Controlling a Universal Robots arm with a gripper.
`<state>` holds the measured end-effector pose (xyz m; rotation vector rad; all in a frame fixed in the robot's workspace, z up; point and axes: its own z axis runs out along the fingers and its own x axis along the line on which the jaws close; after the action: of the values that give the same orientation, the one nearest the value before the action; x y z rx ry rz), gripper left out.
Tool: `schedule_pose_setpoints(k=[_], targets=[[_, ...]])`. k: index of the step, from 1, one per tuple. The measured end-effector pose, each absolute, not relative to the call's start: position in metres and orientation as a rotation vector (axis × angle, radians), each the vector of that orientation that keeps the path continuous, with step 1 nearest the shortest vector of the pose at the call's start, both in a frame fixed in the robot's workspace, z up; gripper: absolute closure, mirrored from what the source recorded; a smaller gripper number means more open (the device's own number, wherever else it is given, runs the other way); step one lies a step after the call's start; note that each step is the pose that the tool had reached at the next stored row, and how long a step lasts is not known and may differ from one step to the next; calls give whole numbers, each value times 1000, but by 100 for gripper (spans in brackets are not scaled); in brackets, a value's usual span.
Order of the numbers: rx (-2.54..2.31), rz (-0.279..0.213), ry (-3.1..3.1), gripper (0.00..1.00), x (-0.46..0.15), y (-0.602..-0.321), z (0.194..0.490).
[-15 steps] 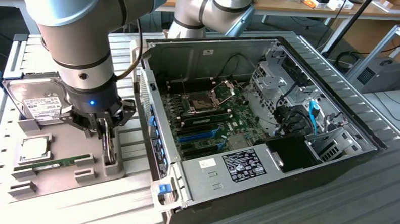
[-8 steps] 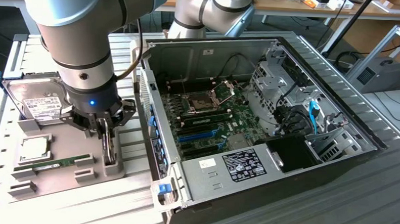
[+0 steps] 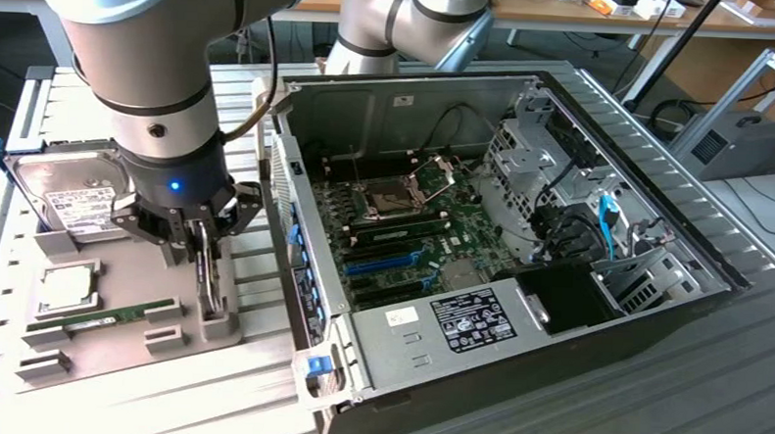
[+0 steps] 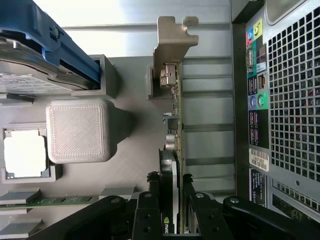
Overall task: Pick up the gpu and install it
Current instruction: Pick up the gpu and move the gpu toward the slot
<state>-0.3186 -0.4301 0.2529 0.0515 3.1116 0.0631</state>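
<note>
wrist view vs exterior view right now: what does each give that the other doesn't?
Wrist view: the rear wall of the case face-on, with its coloured rear ports. Exterior view: the motherboard inside the open case, and the arm. Both: the gripper closed on the gpu, which stands on edge in the grey fixture, with the hard drive alongside.

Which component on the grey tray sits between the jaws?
The gpu, standing on edge with its silvery bracket; the hard drive, RAM stick and processor sit apart.
</note>
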Motion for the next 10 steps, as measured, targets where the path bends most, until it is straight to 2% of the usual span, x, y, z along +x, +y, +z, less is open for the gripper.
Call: schedule_pose_setpoints(k=[10], targets=[[51, 63, 3112, 73, -319, -430, 253]])
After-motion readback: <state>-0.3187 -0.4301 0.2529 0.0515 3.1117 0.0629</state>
